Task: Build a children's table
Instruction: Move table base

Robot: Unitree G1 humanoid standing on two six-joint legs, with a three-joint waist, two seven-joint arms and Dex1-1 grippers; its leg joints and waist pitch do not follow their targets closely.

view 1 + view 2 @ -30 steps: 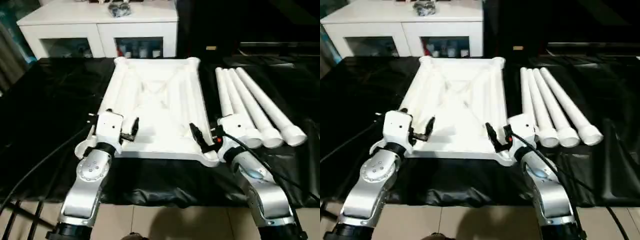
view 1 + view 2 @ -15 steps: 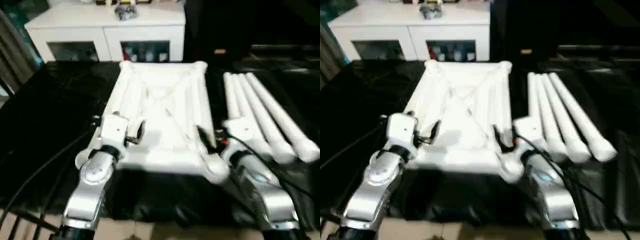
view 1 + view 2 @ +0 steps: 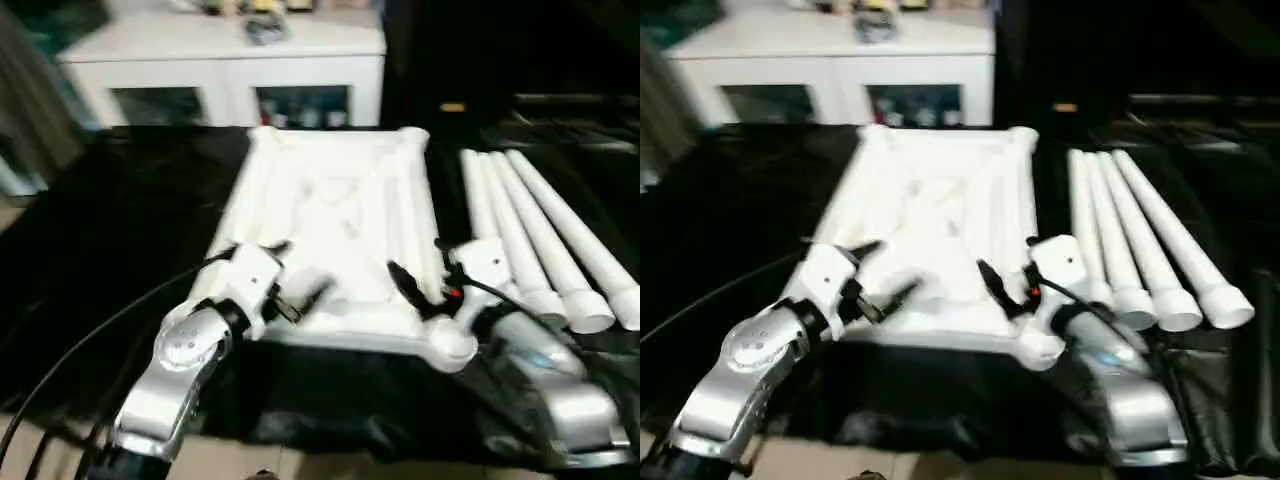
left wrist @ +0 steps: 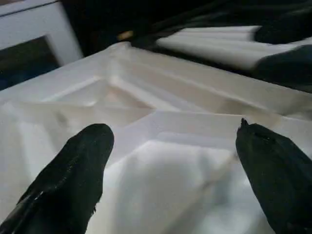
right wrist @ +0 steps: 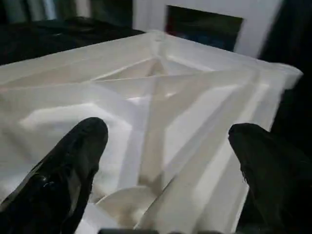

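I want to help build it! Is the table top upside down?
Yes, upside down. The tabletop lies flat with its ribs facing up; the four legs lie beside it.

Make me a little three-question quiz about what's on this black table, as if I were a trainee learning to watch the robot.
1. True or false: the tabletop lies with its ribbed underside facing up.
2. How many legs lie beside it? A) two B) four C) six
3. Fill in: both the left gripper and the right gripper have their fingers ____.

Key: 1 true. 2 B; they lie side by side on the robot's right of the tabletop. 3 open; each hovers over a near corner of the tabletop, holding nothing.
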